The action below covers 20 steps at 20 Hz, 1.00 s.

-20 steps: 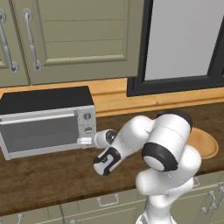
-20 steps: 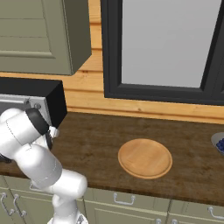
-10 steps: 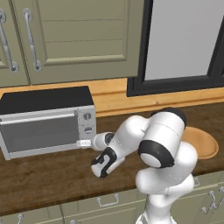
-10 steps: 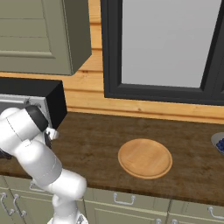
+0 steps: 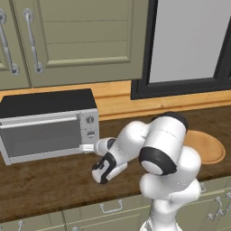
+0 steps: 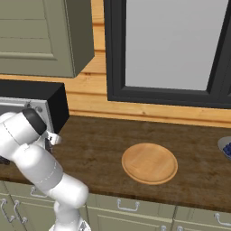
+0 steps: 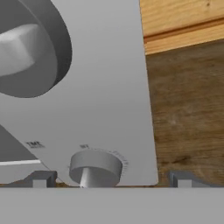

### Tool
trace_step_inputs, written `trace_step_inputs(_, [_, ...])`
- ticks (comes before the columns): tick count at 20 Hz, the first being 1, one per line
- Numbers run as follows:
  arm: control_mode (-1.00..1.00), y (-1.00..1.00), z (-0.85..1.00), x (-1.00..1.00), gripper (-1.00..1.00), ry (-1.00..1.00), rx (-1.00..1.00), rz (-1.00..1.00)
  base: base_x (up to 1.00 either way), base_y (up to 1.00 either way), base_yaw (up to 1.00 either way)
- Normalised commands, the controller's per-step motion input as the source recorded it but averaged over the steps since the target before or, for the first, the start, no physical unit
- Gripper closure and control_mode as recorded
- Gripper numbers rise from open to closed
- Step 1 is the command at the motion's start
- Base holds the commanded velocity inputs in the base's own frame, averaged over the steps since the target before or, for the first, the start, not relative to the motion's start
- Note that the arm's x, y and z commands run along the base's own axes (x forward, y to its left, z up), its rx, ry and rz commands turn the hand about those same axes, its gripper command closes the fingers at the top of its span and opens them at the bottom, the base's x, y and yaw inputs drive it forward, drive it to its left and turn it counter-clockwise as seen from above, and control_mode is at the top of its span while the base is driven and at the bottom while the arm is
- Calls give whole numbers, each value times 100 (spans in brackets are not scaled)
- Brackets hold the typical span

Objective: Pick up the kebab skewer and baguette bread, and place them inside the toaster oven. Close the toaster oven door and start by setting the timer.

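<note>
Timer-setting looks to be the step in hand: the toaster oven (image 5: 49,124) sits on the bench (image 5: 54,180) with its door (image 5: 40,135) shut, and my pincer (image 7: 109,178) is up against the knob panel, the bottom knob (image 7: 95,168) lying between my fingertips (image 7: 41,178). My jaws stand fully apart and hold nothing, touching the knob on neither side as far as I can tell. Next I judge I must ease forward, close on that knob and twist it.
</note>
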Motion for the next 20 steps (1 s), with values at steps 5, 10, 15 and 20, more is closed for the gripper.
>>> trace_step_inputs(5, [-100, 11, -1, 0, -100, 0, 0, -5, 0, 0, 0])
trace_step_inputs(10, [-100, 12, 0, 0, -100, 0, 0, -1, 0, 0, 0])
trace_step_inputs(15, [-100, 0, 0, 0, -100, 0, 0, 0, 0, 0, 0])
trace_step_inputs(20, [-100, 0, 0, 0, -100, 0, 0, 0, 0, 0, 0])
